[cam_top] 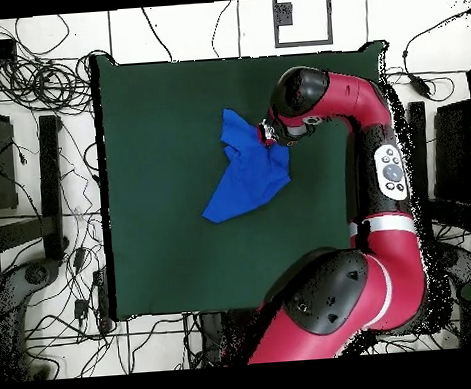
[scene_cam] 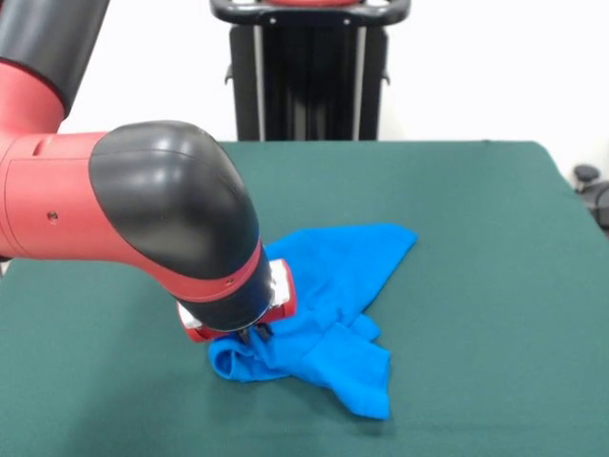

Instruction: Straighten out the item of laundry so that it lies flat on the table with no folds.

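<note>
The bright blue T-shirt [scene_cam: 335, 286] lies crumpled and folded over itself on the dark green table [scene_cam: 476, 248], a little left of the middle in the front view. In the overhead view the T-shirt [cam_top: 244, 177] lies on the table [cam_top: 162, 238] as a bunched diagonal shape. My gripper [scene_cam: 256, 333] is down at the shirt's left front corner, touching the bunched fabric, and the arm's big elbow hides most of it. From above, the gripper [cam_top: 273, 138] sits at the shirt's upper right edge, under the arm's wrist.
The red and black arm [scene_cam: 143, 219] fills the left of the front view. The black pedestal [scene_cam: 309, 71] stands behind the table's far edge. Several cables [cam_top: 31, 76] lie on the floor around the table.
</note>
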`<state>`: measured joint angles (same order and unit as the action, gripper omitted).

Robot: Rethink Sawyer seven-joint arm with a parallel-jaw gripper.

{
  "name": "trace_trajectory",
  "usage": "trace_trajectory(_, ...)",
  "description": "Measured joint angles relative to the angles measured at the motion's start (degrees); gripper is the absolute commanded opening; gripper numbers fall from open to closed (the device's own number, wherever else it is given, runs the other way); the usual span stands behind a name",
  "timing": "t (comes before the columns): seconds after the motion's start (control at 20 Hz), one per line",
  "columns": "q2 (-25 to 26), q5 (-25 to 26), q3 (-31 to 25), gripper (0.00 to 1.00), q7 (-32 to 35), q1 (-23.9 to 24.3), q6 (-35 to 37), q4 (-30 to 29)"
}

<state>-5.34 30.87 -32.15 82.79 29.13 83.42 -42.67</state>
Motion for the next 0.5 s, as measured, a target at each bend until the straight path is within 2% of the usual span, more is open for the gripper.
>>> trace_trajectory(0.3,-1.49,0.02,0.02,0.00,0.00,0.04,-0.65,-1.72)
trace_trajectory(0.5,-4.19,-0.27,0.02,0.00,0.00,0.17,-1.69,-4.78)
